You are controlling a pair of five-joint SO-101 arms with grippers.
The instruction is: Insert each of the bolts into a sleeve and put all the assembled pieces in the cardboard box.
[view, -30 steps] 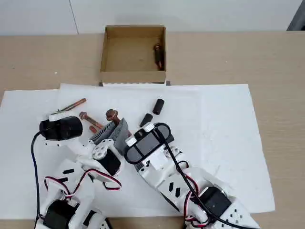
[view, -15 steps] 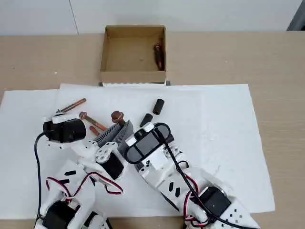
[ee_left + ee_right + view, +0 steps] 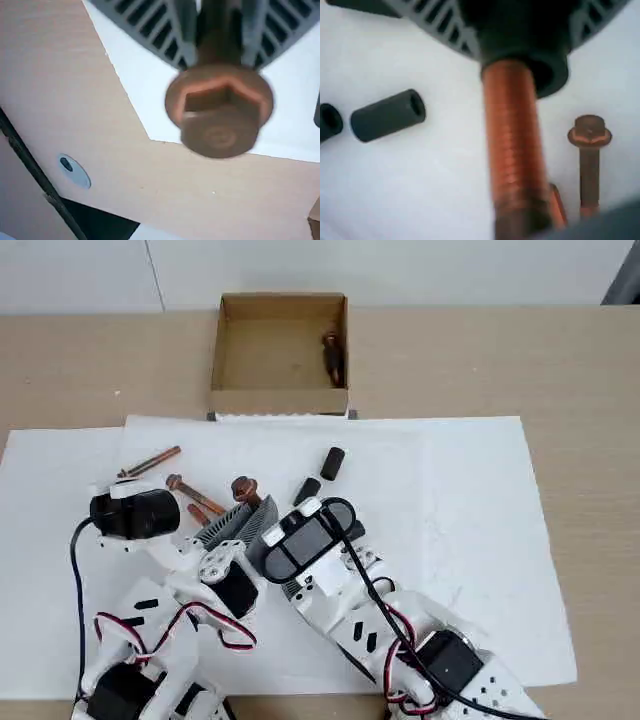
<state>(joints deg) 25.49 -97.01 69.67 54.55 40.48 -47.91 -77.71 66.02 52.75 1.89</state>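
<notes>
Clamping a copper bolt (image 3: 220, 112) just behind its hex head, the left gripper (image 3: 220, 25) holds it above the white paper (image 3: 470, 490). The right gripper (image 3: 520, 20) pinches a black sleeve (image 3: 527, 57), the bolt's threaded shank running into it. One assembled piece (image 3: 332, 355) lies in the cardboard box (image 3: 280, 398) beyond the paper.

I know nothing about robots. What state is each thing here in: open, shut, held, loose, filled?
left fingers: shut on a bolt.
held bolt: shaft end inside the held sleeve.
right fingers: shut on a sleeve.
held sleeve: gripped, bolt entering it.
loose sleeves: three, empty, lying on the paper.
loose bolts: bare, lying on the paper.
cardboard box: open, one assembled piece inside.
</notes>
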